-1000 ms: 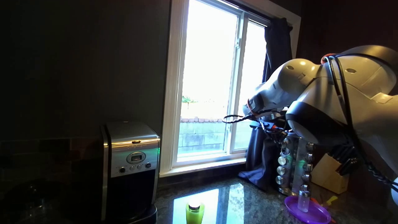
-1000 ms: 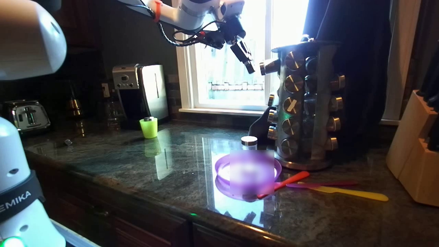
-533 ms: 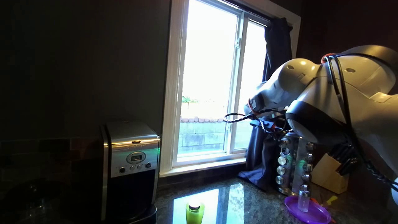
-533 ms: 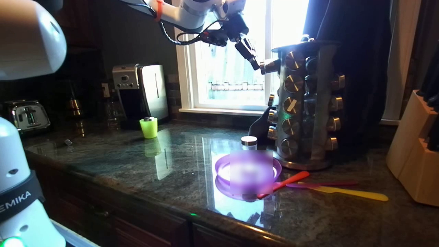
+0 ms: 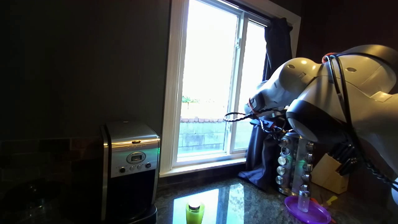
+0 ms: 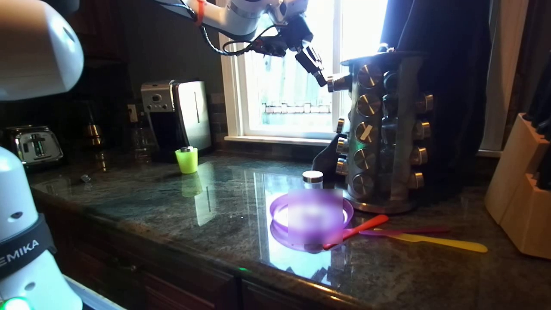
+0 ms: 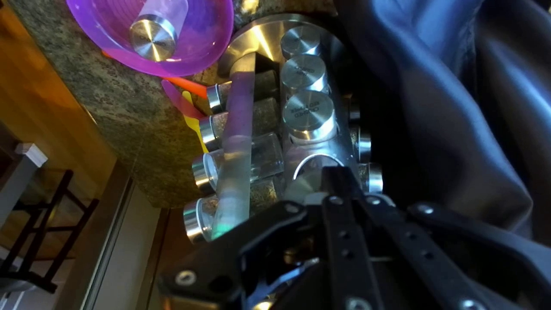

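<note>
My gripper (image 6: pixel 322 82) is shut, with no object visible between its fingers. In an exterior view its tip is right at the metal lid of a jar (image 6: pixel 341 82) that sticks out of the spice rack's top row; whether they touch I cannot tell. The steel spice rack (image 6: pixel 402 129) holds several jars lying sideways with round lids. In the wrist view the closed fingers (image 7: pixel 342 178) cover part of a round slot (image 7: pixel 316 161) in the rack, below a lid (image 7: pixel 308 114) with lettering. A purple plate (image 7: pixel 206 56) carries an upright jar (image 7: pixel 153 38) with a metal lid.
A dark curtain (image 7: pixel 434 107) hangs close beside the rack. Red (image 6: pixel 370 224) and yellow (image 6: pixel 447 242) plastic utensils lie near the plate. A knife block (image 6: pixel 521 206) stands beyond. A green cup (image 6: pixel 186 161) and a coffee maker (image 5: pixel 133 155) stand farther along the counter.
Over the last second the gripper has moved toward the rack and slightly up, closing the gap to the protruding jar's lid. In the last half second it has barely moved. Its jaws stay shut.
</note>
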